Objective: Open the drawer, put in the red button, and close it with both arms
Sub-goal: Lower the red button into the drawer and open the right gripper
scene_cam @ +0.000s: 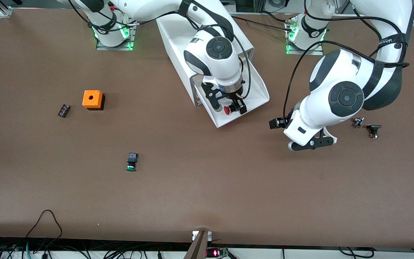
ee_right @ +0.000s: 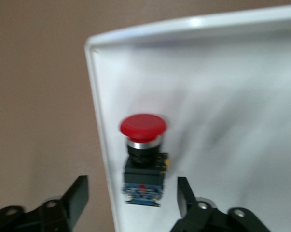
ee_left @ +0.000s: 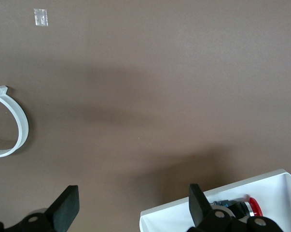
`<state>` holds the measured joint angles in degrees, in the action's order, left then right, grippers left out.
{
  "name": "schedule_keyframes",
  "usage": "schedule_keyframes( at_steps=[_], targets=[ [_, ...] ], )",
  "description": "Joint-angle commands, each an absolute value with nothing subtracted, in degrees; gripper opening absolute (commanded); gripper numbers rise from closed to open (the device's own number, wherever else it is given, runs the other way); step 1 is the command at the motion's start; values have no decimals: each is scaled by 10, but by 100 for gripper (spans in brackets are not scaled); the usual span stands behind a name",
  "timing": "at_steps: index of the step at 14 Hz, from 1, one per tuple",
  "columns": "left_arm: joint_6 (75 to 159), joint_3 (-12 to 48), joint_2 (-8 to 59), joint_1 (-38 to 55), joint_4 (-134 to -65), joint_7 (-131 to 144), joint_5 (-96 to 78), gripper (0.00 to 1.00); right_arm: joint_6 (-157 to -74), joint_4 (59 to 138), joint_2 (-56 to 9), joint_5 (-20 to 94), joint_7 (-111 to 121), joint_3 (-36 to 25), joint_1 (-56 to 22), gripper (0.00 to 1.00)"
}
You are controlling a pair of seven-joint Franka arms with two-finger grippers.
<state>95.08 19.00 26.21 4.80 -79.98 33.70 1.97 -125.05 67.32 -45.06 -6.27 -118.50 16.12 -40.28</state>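
Note:
The drawer (scene_cam: 257,90) is pulled out of the white cabinet (scene_cam: 178,32) toward the front camera. The red button (scene_cam: 228,110) lies on its side in the drawer, close to the side rim. My right gripper (scene_cam: 228,106) hangs over it, open. In the right wrist view the button (ee_right: 143,126) lies free between the spread fingers (ee_right: 77,198), one finger over the table outside the drawer's rim (ee_right: 99,121). My left gripper (scene_cam: 277,123) is open and empty over bare table beside the drawer's front corner (ee_left: 270,186). The button's cap (ee_left: 254,207) also shows in the left wrist view.
A green-capped button (scene_cam: 132,162) lies nearer the front camera. An orange box (scene_cam: 92,99) and a small black part (scene_cam: 64,110) lie toward the right arm's end. Two small parts (scene_cam: 373,130) lie toward the left arm's end. A white curved strip (ee_left: 20,123) lies on the table.

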Motion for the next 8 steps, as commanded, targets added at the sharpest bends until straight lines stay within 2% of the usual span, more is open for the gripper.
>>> schedule_keyframes(
  at_steps=[1, 8],
  targets=[
    [957, 192, 246, 47, -820, 350, 32, 100, -1237, 638, -442, -73, -1177, 146, -396, 100],
    [963, 192, 248, 47, -825, 352, 30, 100, -1242, 654, -389, -64, -970, 149, -283, 100]
  ],
)
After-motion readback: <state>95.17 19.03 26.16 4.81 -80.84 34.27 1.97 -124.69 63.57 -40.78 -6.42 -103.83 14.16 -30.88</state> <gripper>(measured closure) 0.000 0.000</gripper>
